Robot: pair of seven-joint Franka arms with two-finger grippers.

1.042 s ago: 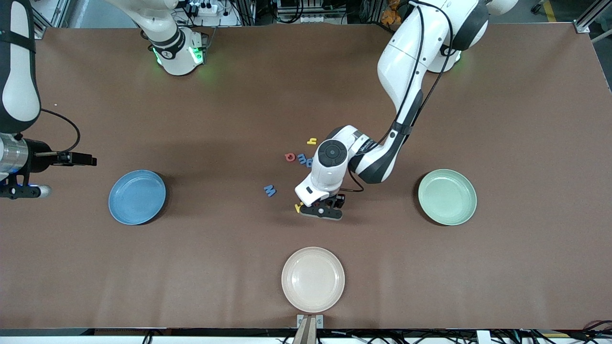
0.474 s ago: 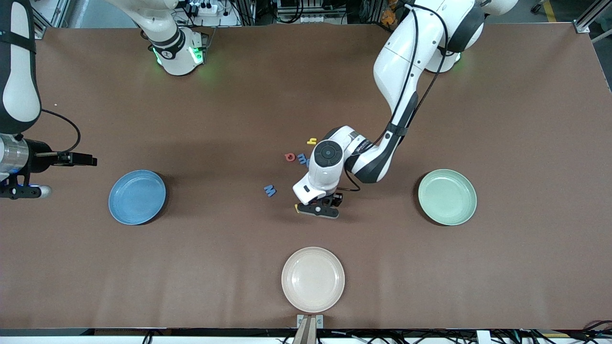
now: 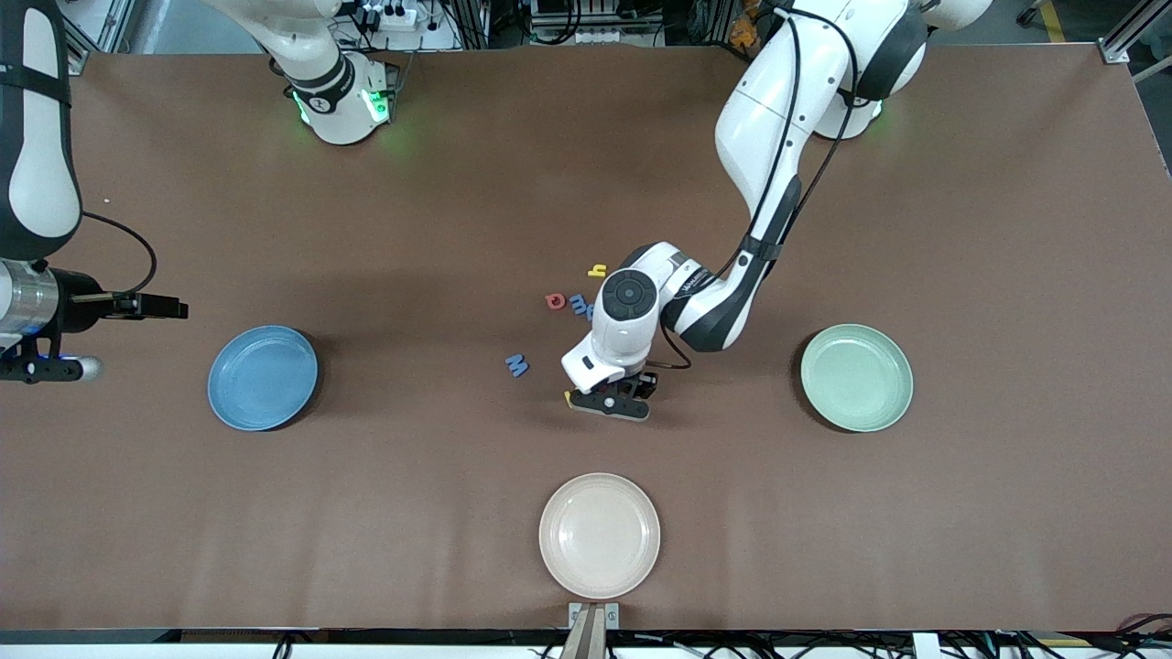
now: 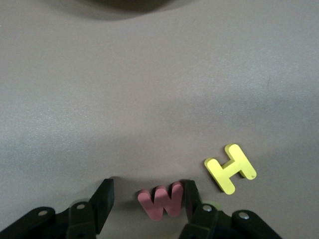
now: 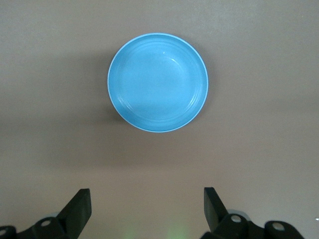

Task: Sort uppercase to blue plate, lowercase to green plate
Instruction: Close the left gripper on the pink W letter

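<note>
My left gripper (image 3: 608,404) (image 4: 149,199) is down at the table, open, with its jaws around the red w (image 4: 162,200). One finger touches the w and the other stands apart from it. The yellow H (image 4: 230,168) lies just beside it and peeks out in the front view (image 3: 569,399). The blue M (image 3: 516,365) lies toward the right arm's end. The red Q (image 3: 555,300), blue m (image 3: 579,302) and yellow y (image 3: 597,270) lie farther from the front camera. The g and R are hidden. My right gripper (image 5: 147,199) waits open and empty, high beside the blue plate (image 3: 263,377) (image 5: 158,82). The green plate (image 3: 857,377) holds nothing.
A cream-beige plate (image 3: 599,535) sits near the table's front edge, nearer to the front camera than the letters. The left arm's wrist covers part of the letter cluster.
My left gripper has shifted slightly toward the right arm's end over the red w and now covers more of the yellow H. The right arm has barely moved.
</note>
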